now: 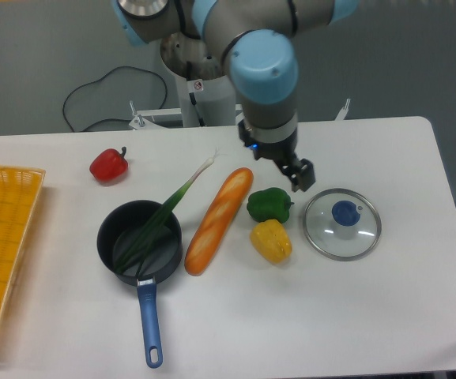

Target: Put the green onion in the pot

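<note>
The gripper hangs empty above the table, between the green pepper and the glass lid; its jaws stand fully open. From the left: a yellow basket, a red pepper, then the pot holding the green onion (its pale end juts past the rim), beside the bread loaf.

The green onion lay slanted with its dark stalks inside the pot near the table's middle and its pale end jutting over the rim toward the far edge, while the gripper hung empty above the table beside the glass lid.
</note>
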Available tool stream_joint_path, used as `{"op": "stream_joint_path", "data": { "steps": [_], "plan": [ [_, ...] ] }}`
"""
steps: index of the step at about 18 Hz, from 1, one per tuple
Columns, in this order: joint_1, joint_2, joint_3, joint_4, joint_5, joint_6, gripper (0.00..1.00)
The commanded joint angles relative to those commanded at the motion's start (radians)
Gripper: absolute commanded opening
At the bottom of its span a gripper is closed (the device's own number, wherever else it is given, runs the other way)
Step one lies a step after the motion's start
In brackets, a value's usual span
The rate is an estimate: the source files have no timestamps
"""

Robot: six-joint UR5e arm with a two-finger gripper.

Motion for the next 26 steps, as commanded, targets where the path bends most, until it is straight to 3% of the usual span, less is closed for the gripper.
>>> {"op": "stream_joint_path", "data": {
  "steps": [9, 13, 19, 26],
  "plan": [
    [0.19, 0.051, -0.038, 0.002, -0.084, 0.268, 1.0],
    [0.259, 0.048, -0.051, 0.003, -0.086, 0.391, 1.0],
    [0.31, 0.046, -0.049, 0.002, -0.098, 0.5, 1.0],
    [0.298, 0.049, -0.04, 0.006, -0.149, 0.506, 1.0]
  ]
}}
